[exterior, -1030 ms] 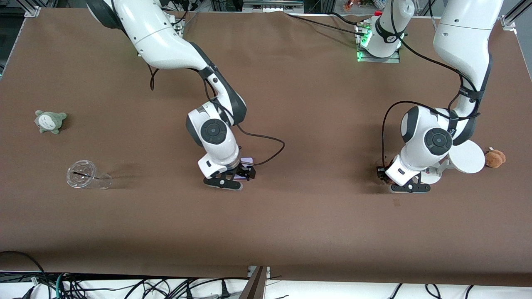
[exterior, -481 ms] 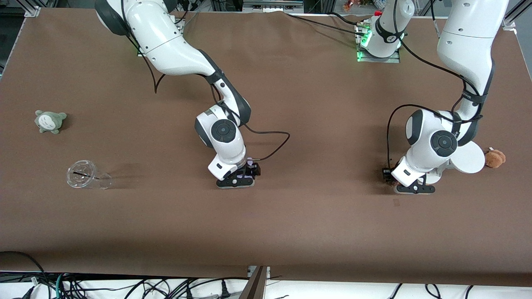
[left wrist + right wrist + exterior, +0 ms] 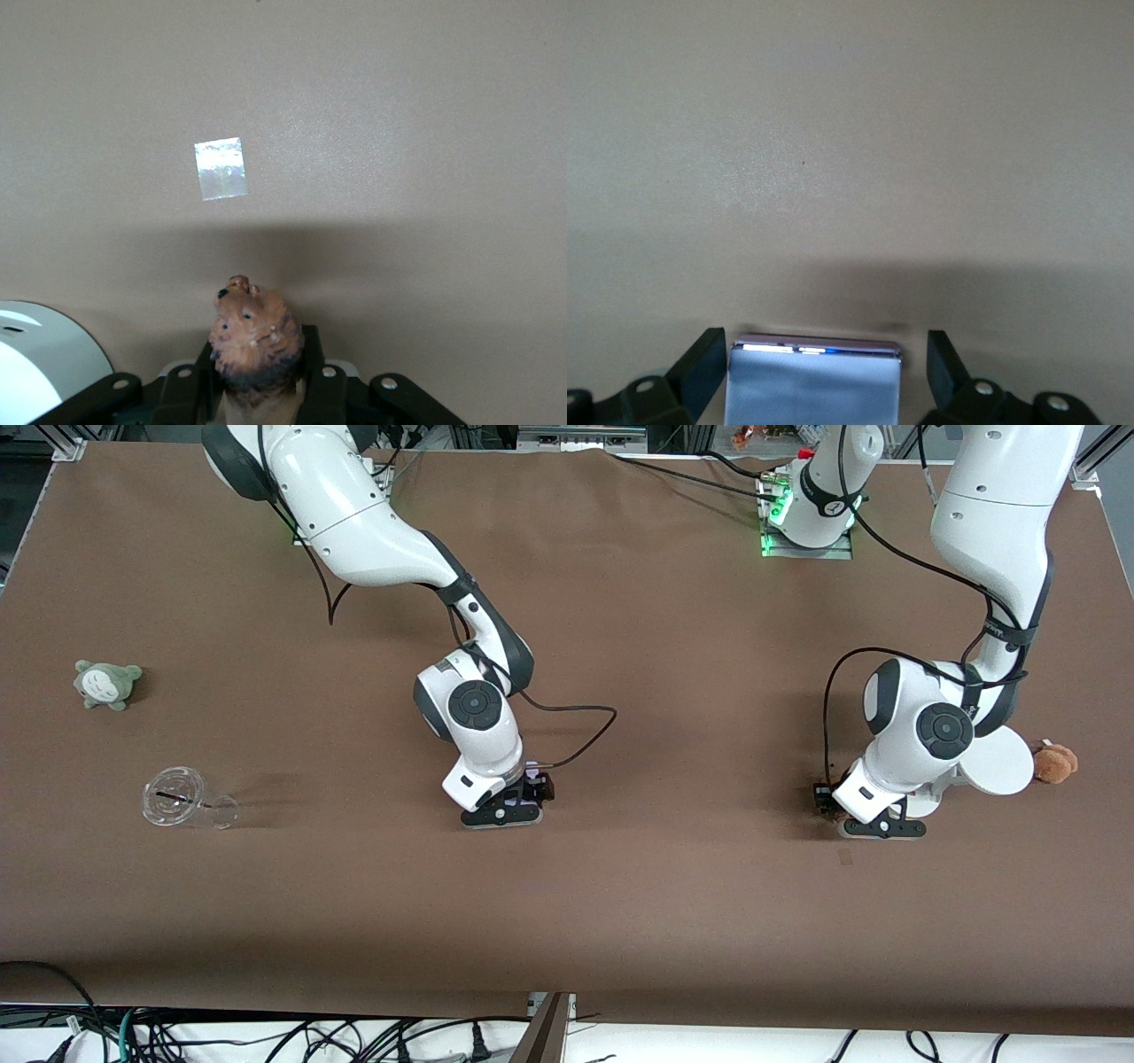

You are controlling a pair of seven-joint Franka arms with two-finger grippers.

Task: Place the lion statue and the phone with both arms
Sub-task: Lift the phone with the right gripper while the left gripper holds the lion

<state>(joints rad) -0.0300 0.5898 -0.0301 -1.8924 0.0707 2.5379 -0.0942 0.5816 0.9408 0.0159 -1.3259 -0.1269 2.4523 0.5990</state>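
A table covered with a brown cloth (image 3: 673, 921) carries a few scattered things. Toward the right arm's end lie a grey-green plush (image 3: 106, 684) and, nearer the front camera, a clear plastic cup (image 3: 186, 802) tipped on its side. Toward the left arm's end stand a white round-based stand with a disc (image 3: 994, 765) and, just beside it, a fuzzy tan plush (image 3: 1056, 762); a small shiny patch of tape (image 3: 221, 168) is stuck to the cloth.

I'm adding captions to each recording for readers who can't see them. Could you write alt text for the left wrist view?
The left claw is shut on a small reddish-brown lion statue, whose head points out over the plain brown table. A small shiny square patch lies on the table ahead of the lion, and the edge of a white round disc shows at one corner.
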